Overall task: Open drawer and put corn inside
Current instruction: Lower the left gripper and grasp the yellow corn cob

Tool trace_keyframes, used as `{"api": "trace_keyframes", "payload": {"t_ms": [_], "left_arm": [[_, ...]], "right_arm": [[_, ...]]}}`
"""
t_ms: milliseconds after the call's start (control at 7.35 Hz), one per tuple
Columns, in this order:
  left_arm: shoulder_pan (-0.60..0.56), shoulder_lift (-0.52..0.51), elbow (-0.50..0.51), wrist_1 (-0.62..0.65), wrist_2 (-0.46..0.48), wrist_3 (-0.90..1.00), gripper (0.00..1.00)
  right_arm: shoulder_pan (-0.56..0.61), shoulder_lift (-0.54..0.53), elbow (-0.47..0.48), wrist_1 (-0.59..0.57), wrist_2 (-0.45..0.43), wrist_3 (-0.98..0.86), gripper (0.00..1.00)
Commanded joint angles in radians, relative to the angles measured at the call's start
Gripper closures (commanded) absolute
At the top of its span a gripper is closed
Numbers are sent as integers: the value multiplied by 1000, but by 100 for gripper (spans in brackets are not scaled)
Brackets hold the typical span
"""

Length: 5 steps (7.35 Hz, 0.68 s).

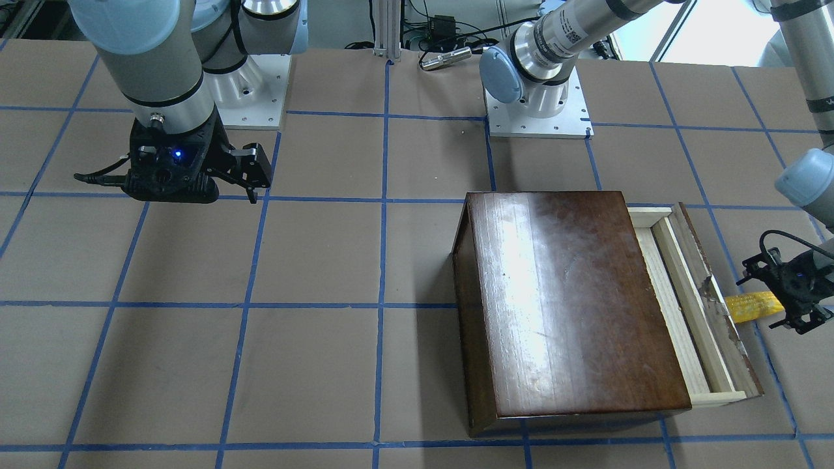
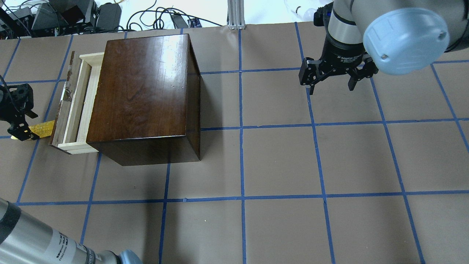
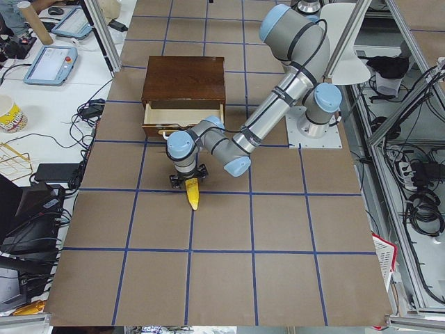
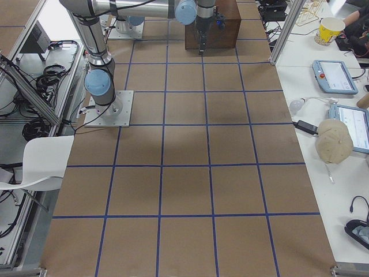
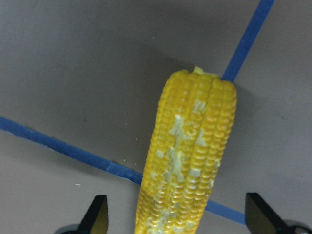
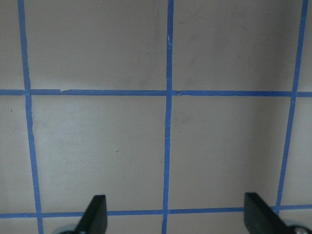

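The corn (image 5: 187, 156) lies flat on the tabletop (image 1: 313, 260), across a blue tape line (image 5: 63, 146), with one end just beside the front panel of the drawer (image 1: 694, 306); whether it touches the panel I cannot tell. It is outside the drawer, not in it.

The left gripper (image 1: 793, 320) hangs directly over the cob; in its wrist view the fingers (image 5: 97, 214) stand wide apart, one on each side of the corn, gripping nothing. That straddling pose looks set for a pinch across the cob's width, the surest way to take a tapered, bumpy thing that would roll if pushed from one side.

The drawer stands part-way out of the dark wooden box (image 1: 567, 306), showing a narrow strip of pale tray; so the opening step seems done, or nearly. The gap looks slim for a cob laid crosswise, so I judge the corn should go in lengthwise along the tray, or the drawer should come out further first.

The right gripper (image 2: 331, 86) hovers above bare tabletop, well apart from the box and corn, fingers (image 6: 96, 212) spread wide and empty; it is probably parked there to keep clear of the left arm's reach.
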Motion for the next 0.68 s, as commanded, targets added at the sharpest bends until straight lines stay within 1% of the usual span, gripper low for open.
{"api": "trace_keyframes", "payload": {"t_ms": [0, 136, 272, 408, 544], "left_arm": [[16, -10, -3, 2, -25, 12, 0], [16, -10, -7, 1, -25, 7, 0], [16, -10, -9, 2, -25, 9, 6], [16, -10, -7, 4, -23, 6, 28], [16, -12, -6, 19, -23, 9, 54]], "right_arm": [[0, 0, 0, 0, 0, 0, 0], [0, 0, 0, 0, 0, 0, 0], [0, 0, 0, 0, 0, 0, 0], [0, 0, 0, 0, 0, 0, 0], [0, 0, 0, 0, 0, 0, 0]]}}
